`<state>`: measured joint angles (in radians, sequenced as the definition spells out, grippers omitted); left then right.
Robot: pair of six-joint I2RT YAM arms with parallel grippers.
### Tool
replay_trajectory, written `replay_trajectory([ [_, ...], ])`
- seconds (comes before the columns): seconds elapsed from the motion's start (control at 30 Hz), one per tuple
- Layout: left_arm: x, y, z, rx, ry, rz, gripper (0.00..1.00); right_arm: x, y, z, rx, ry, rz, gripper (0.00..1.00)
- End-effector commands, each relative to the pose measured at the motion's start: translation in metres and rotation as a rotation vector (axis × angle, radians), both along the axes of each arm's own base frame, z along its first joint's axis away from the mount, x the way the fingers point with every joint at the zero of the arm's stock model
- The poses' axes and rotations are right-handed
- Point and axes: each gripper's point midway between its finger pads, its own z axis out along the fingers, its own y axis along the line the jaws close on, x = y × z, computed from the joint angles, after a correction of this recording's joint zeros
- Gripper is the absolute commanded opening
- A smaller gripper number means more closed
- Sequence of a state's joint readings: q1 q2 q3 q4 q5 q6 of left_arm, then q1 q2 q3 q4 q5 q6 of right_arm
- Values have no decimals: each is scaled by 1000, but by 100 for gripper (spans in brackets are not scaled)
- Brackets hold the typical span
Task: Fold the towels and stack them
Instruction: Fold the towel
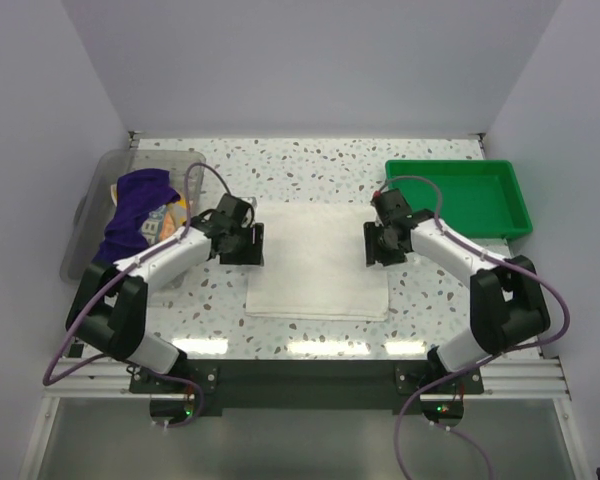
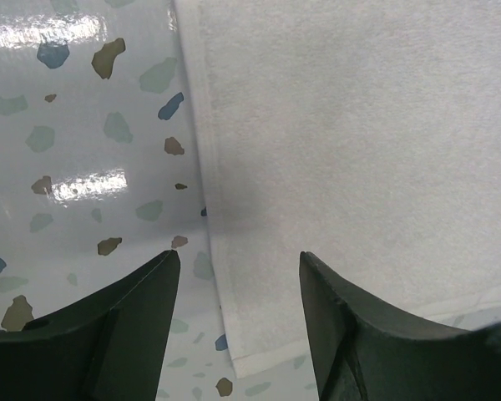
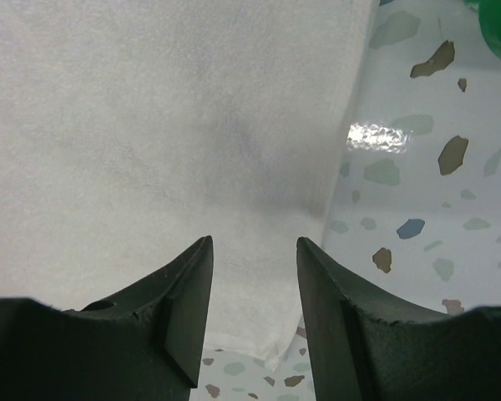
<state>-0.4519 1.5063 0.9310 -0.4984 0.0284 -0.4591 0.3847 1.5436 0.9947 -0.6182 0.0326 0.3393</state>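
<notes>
While the white towel (image 1: 318, 262) lies flat on the table (image 1: 310, 165), both claws hover at its edges! Left gripper (image 2: 238, 263) is over the left hem, jaws apart and empty. Right gripper (image 3: 252, 246) is over the right hem, spread too, gripping nothing. Purple towel (image 1: 135, 205) and lettered towel (image 1: 166, 222) sit in the bin (image 1: 80, 225), far left.
</notes>
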Motion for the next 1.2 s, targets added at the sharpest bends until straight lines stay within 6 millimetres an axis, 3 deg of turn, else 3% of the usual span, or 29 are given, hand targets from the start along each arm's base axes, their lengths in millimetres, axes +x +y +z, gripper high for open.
replay_trajectory([
  [0.0, -6, 4, 6, -5, 1, 15, 64, -16, -7, 4, -6, 23, -11, 48],
  [0.13, 14, 2, 12, 18, -64, -18, 64, 1, -5, 15, -20, -26, 34, 49],
  [0.23, 46, 0, 21, 50, -123, -29, 64, 26, -4, 27, -49, -78, 68, 49],
  [0.27, 64, -3, 35, 40, -163, -27, 64, 33, -4, 23, -56, -75, 76, 49],
  [0.3, 73, -6, 39, 38, -181, -36, 64, 48, 0, 35, -51, -113, 80, 49],
  [0.33, 84, -7, 36, 56, -191, -64, 64, 57, -1, 36, -58, -122, 98, 49],
  [0.37, 102, -11, 50, 50, -236, -75, 65, 64, -1, 33, -65, -116, 110, 50],
  [0.43, 120, -9, 45, 90, -254, -112, 66, 85, 3, 44, -65, -148, 136, 50],
  [0.47, 135, -7, 58, 95, -292, -109, 66, 86, 2, 45, -81, -138, 175, 50],
  [0.63, 182, 2, 68, 67, -414, -201, 68, 125, -3, 57, -143, -173, 262, 51],
  [0.67, 191, 8, 68, 62, -421, -203, 68, 135, -1, 67, -147, -197, 275, 51],
  [0.73, 205, 1, 66, 56, -443, -289, 68, 143, -4, 57, -164, -164, 332, 51],
  [0.8, 213, -5, 64, 59, -456, -360, 68, 158, -2, 61, -170, -184, 373, 51],
  [0.87, 222, -9, 57, 91, -466, -460, 67, 165, -4, 47, -175, -153, 430, 51],
  [0.9, 219, -14, 51, 75, -448, -510, 67, 173, -5, 51, -181, -167, 440, 51],
  [0.93, 222, -15, 45, 89, -450, -559, 67, 175, -7, 41, -179, -146, 476, 51],
  [1.17, 220, -13, 17, 132, -365, -694, 64, 194, 0, 24, -167, -130, 600, 51],
])
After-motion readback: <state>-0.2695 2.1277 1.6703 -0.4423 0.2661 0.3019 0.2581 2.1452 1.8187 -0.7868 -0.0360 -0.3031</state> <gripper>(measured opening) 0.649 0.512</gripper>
